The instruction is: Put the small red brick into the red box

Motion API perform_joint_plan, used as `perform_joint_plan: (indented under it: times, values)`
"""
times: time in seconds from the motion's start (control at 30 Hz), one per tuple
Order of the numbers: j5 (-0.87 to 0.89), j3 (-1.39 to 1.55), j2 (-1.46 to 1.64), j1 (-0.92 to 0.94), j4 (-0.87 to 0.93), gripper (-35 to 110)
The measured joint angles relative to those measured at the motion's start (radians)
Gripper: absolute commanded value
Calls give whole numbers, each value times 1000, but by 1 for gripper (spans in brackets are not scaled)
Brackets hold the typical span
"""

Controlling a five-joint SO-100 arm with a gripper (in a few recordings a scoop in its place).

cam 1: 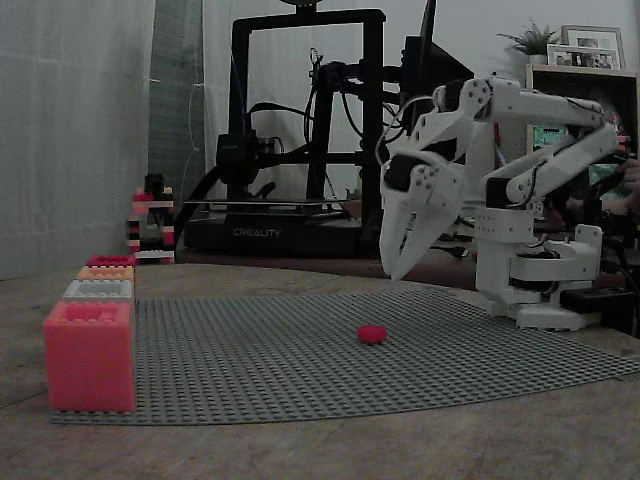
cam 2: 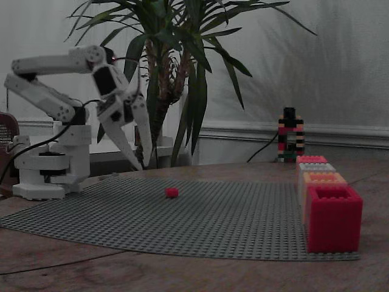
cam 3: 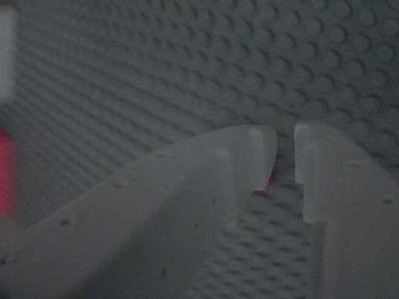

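Gripper state: gripper (cam 1: 408, 262) is raised above the grey studded baseplate (cam 1: 300, 350), fingers pointing downward; the jaws stand slightly apart with a narrow gap and hold nothing.
Gripper height: in both fixed views the fingertips (cam 2: 144, 163) hang clear of the baseplate (cam 2: 231, 225), not touching it.
Brick location: small red brick (cam 1: 372, 333) lies alone on the baseplate, near the middle of the mat, apart from every box.
Brick relative to gripper: in a fixed view the small red brick (cam 2: 172, 192) sits below the fingertips and a little to the right, on the side away from the arm base; in the wrist view a red sliver (cam 3: 265, 184) shows low in the gap, just past the tip of the left finger.
Brick axis: too small and blurred to judge its long axis.
Box location: red box (cam 2: 333, 219) stands at the baseplate's right edge in that fixed view, nearest the camera in a row of boxes, well apart from the brick.
Coming move, judged: a short descent with a slight reach outward should bring the gap over the brick; the jaws may need to widen first.
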Motion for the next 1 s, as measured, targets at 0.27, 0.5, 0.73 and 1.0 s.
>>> perform_joint_plan:
  times: [0.27,0.5,0.73,1.0]
  values:
    - [-110,-37,-272,-66,-89,12]
    - [-84,-86,-362,-118,-117,15]
    - [-31,-115,-414,-155,-137,18]
    - [28,-137,-477,-166,-210,18]
